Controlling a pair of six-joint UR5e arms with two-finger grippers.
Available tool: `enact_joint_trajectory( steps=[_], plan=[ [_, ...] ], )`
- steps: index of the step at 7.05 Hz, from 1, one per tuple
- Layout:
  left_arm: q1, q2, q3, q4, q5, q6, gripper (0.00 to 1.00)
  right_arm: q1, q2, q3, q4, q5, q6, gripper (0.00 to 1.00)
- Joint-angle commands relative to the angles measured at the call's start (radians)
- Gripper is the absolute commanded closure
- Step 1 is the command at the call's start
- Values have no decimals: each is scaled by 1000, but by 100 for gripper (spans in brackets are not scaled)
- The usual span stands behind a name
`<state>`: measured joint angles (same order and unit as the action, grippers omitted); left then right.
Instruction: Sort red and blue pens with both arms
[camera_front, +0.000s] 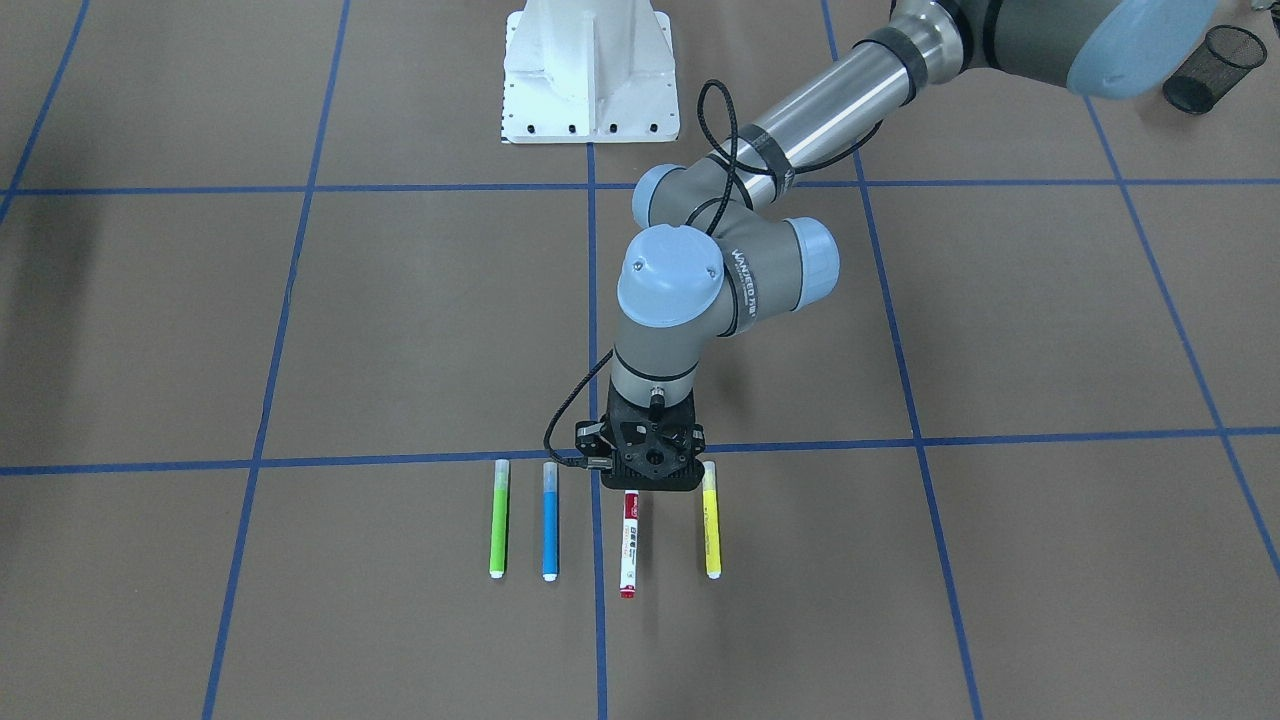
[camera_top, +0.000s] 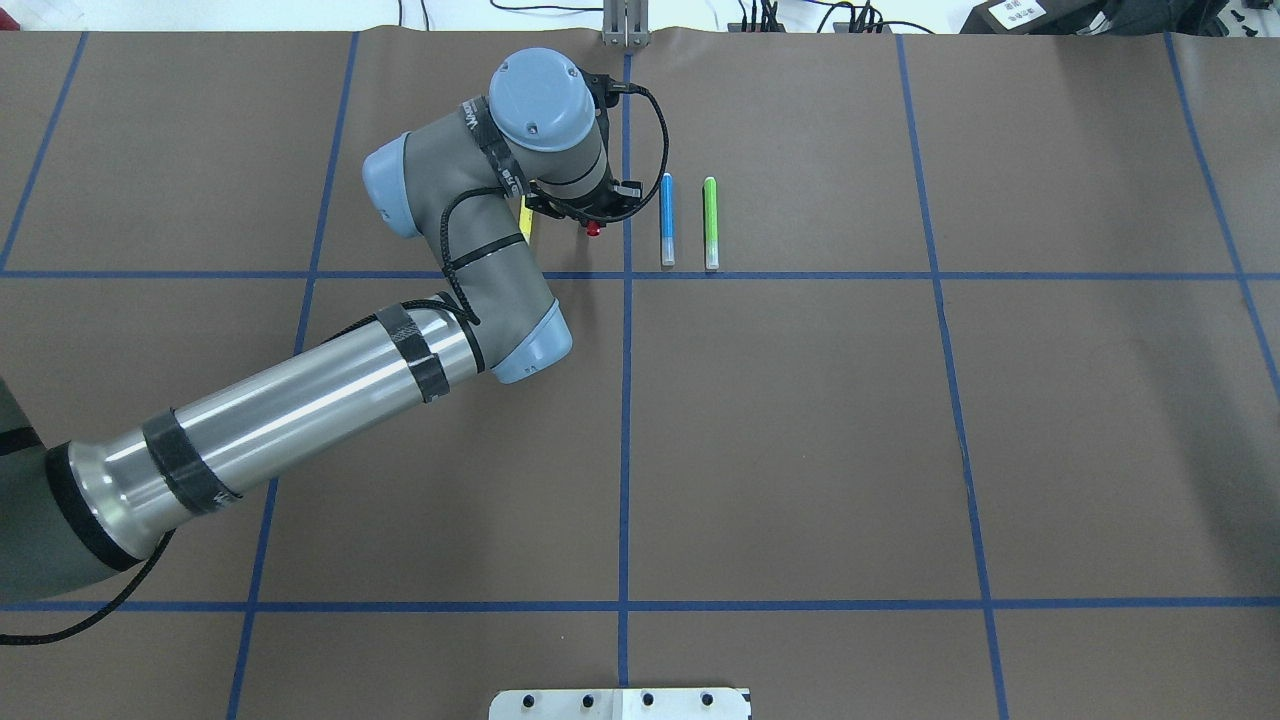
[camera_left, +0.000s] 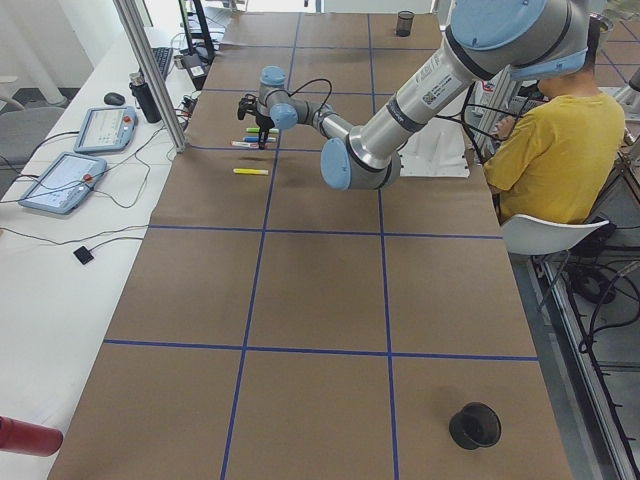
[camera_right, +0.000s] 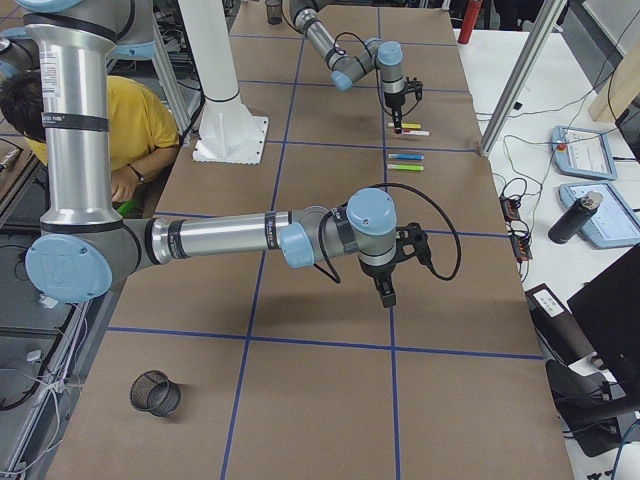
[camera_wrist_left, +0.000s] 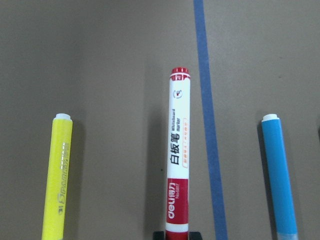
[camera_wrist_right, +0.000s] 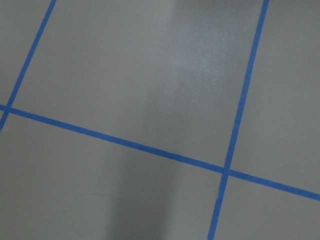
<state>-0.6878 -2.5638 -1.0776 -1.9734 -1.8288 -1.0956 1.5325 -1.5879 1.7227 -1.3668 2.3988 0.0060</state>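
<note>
**Left gripper is hovering at the red marker's cap: the pick is the step in hand**

You are looking at the pick-up of the first pen. The left arm (camera_top: 300, 400) is holding the left gripper (camera_front: 648, 468) pointing straight down over the capped end of the red-capped whiteboard marker (camera_front: 629, 545). The marker is lying flat on the brown paper-covered table (camera_front: 900, 600), third in a row of four parallel pens: green pen (camera_front: 499, 520), blue pen (camera_front: 550, 520), the marker, then the yellow pen (camera_front: 711, 520). None of them are touching.

In the left wrist view, black fingertips (camera_wrist_left: 158, 235) are showing on either side of the red cap, so the jaws are straddling it. I cannot tell whether they are pinching it yet. The marker is not looking lifted.

The right arm (camera_right: 220, 240) is hanging over bare table, well apart from the row. Only the side camera is showing the right gripper (camera_right: 386, 290), so I cannot tell how its jaws are standing.

In my judgement the next move is calling for a firm close on the cap and a straight lift, so the marker is not brushing the pens on either side. Gripped at one end, the long barrel may droop.

A black mesh cup (camera_front: 1215, 68) is standing far off on the left arm's side and is looking like a likely drop point. The blue pen is lying untouched just across the blue tape line (camera_front: 600, 640), probably for the right arm.
</note>
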Motion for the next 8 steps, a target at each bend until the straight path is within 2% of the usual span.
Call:
enact_joint_trajectory(
  steps=[1,4,6,8],
  plan=[
    [-30,110,-201,89,-61,2,100,0,0,0,0,0,0,0],
    [-103,397,-590,99,-164,-1,100,0,-1,-2,0,0,0,0],
    [-227,585,-768,96,-301,-6,100,0,-3,-5,-2,0,2,0],
    [-384,771,-890,85,-448,35,100,0,-4,-6,-3,-1,0,0]
  ],
)
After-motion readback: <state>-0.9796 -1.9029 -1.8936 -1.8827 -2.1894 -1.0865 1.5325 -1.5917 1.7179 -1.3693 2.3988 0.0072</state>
